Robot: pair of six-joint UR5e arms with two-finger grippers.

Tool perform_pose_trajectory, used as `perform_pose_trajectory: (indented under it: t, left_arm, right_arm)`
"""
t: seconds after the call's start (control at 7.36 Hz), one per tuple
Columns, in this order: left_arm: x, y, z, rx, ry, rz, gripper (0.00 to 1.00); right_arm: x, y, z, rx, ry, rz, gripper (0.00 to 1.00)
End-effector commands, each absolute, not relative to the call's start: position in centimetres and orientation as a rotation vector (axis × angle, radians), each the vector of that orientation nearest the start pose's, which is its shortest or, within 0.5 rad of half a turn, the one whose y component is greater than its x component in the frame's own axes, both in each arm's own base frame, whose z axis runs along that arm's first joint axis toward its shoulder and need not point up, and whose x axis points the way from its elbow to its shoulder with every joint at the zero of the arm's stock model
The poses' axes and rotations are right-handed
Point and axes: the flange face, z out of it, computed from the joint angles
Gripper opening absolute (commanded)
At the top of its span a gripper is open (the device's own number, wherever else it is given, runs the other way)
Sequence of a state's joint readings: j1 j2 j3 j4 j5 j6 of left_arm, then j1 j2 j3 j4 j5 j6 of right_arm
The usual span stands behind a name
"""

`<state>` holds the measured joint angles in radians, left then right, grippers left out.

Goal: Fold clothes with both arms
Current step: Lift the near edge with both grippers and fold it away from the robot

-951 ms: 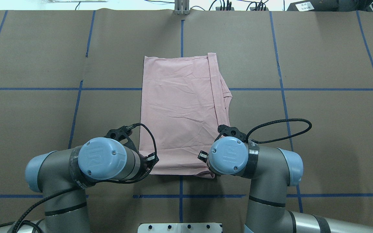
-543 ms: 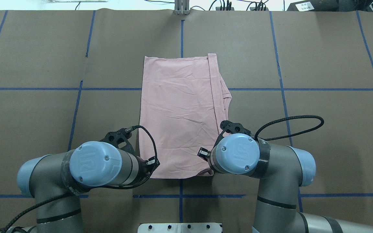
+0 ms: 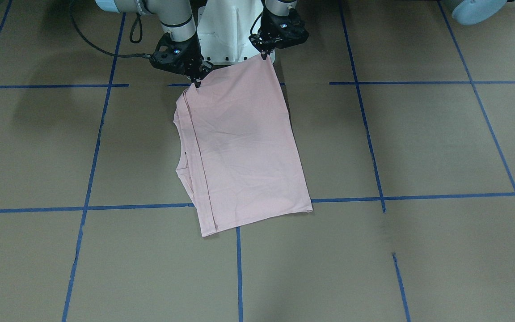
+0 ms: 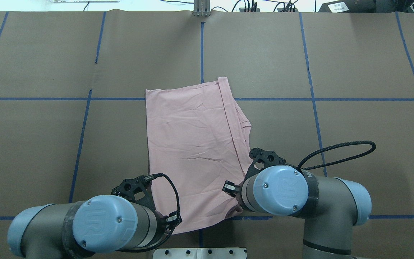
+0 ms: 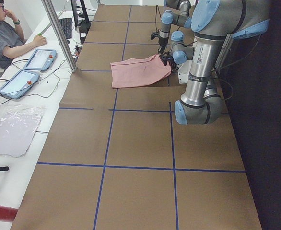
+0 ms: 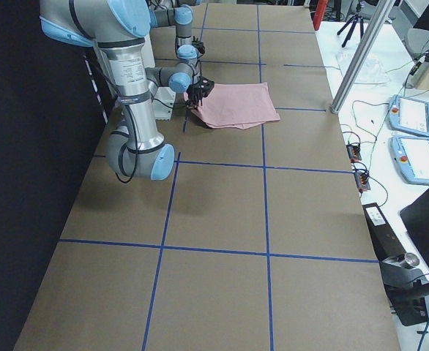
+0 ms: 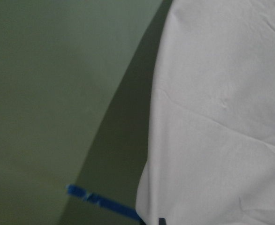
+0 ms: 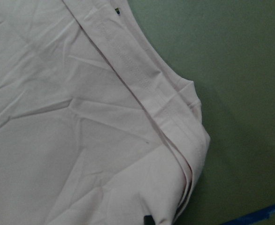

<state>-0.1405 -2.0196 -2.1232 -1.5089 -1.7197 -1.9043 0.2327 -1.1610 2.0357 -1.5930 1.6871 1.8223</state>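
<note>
- Far left of the overhead view: grey tubular left arm (image 4: 52,230) with light blue joint caps, bent low over the near desk edge.
- Black two-finger left hand (image 3: 265,54): narrow, pinched on the near left corner of the shirt, with that corner raised off the desk.
- Centre: folded pale pink cotton T-shirt (image 4: 192,151), plain creased face up, far edge flat on the brown paper-covered desk (image 4: 354,64) across a blue tape line (image 4: 311,99), near edge hung between both hands.
- Along its right side: folded sleeve and hem band, with a small dark tag (image 8: 117,10) too small to read.
- Black two-finger right hand (image 3: 196,81): narrow, clamped on the near right corner, where the layers stack.
- Far right: grey tubular right arm (image 4: 331,198), raised "UR" mark on its light blue cap (image 4: 282,189), black braided cable (image 4: 336,149) looping beside it.
</note>
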Motion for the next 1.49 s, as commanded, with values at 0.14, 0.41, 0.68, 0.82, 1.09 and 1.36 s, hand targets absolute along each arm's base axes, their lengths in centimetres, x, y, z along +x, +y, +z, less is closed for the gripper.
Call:
perform_pose_trajectory:
  t: [0.14,0.41,0.68,0.82,1.09,1.36]
  left_arm:
    - [48.6,-21.4,17.4,-0.208,0.961,-0.402,0.0]
    - [47.0,-27.2,18.4,-0.148,0.947,-0.503,0.0]
    - [48.1,-30.1,20.0,-0.107,0.937,-0.504,0.0]
    - [48.3,-30.4,20.0,-0.106,0.951,-0.506,0.0]
    - [47.1,-32.5,19.6,-0.087,0.966,-0.547,0.0]
    - [46.6,-39.8,20.6,-0.032,0.969,-0.651,0.0]
  right_arm:
    - [-51.7,-24.7,23.2,-0.106,-0.885,0.396,0.0]
    - [-50.2,-29.2,22.4,-0.062,-0.957,0.458,0.0]
    - [-52.5,-33.3,21.8,-0.036,-0.946,0.506,0.0]
    - [-52.4,-34.0,22.0,-0.03,-0.942,0.513,0.0]
    - [-51.1,-36.9,22.2,0.012,-0.941,0.527,0.0]
    - [-53.0,-44.0,20.1,0.072,-1.014,0.571,0.0]
